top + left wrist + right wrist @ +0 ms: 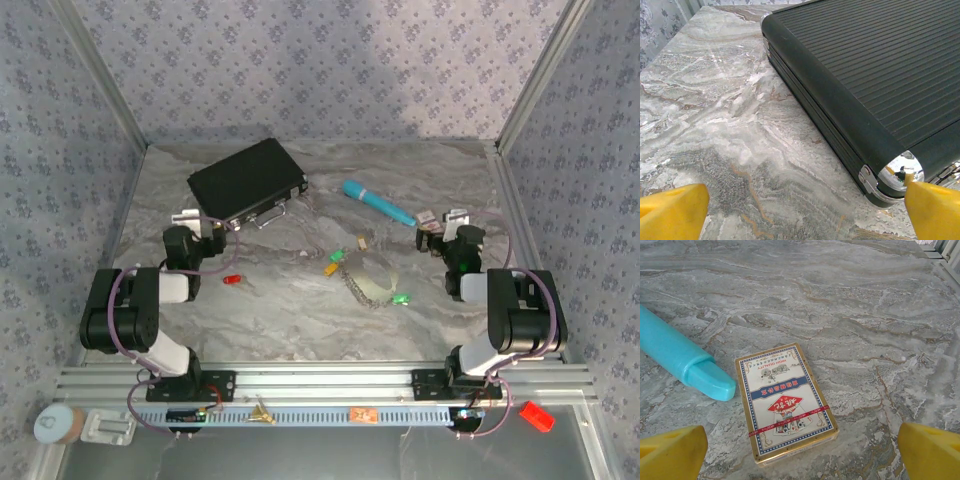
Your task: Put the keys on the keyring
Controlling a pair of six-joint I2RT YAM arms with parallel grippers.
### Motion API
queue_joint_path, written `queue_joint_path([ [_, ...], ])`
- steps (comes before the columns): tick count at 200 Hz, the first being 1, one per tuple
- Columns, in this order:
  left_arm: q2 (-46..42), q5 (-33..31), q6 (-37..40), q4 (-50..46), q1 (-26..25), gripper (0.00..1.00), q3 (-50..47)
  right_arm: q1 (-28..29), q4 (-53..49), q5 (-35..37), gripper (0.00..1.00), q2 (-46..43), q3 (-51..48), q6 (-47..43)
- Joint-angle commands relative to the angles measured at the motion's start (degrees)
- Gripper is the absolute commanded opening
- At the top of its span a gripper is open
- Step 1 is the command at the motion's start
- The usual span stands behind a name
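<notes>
No key is in hand yet, so the job looks to stand at its opening step: reaching for a first key and for the ring. The left fingers (672,210) stand wide apart and empty, low over the counter (300,330), with the corner of the black case (248,178) just ahead toward 1 o'clock. In the top view the red key (232,279) lies alone at about 5 o'clock from them, near but apart. Farther right, around mid-counter, a yellow key (331,268) lies by the upper end of the keyring (366,290), whose chain runs toward 4 o'clock to a green key (402,298). Whether either key is already threaded is too small to tell. The teal pen-shaped tool (378,202) lies at 12 o'clock from the chain. The right fingers (675,450) are likewise spread and empty, over a pack of playing cards (785,400), with the keyring well apart at about 8 o'clock. The next move likely calls for one arm to pin the ring while the other turns toward a key, a fine pinch on a tiny thing.
</notes>
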Motion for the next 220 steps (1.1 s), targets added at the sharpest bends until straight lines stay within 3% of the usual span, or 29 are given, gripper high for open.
queue_joint_path([
  [1, -0.1, 1.0, -0.4, 0.3, 0.1, 1.00, 0.9, 0.2, -0.7, 1.0, 0.99, 0.2, 1.2, 0.6],
  [193, -0.2, 1.6, -0.5, 0.8, 0.5, 1.00, 0.7, 0.2, 0.1, 1.0, 0.99, -0.3, 0.7, 0.4],
  [207, -2.5, 0.6, -0.9, -0.7, 0.5, 1.00, 0.7, 0.9, -4.8, 1.8, 0.99, -3.3, 2.1, -0.2],
  [220, -7.1, -0.7, -1.2, -6.6, 0.5, 1.00, 1.7, 1.8, -15.7, 3.6, 0.99, -7.4, 6.1, 0.3],
])
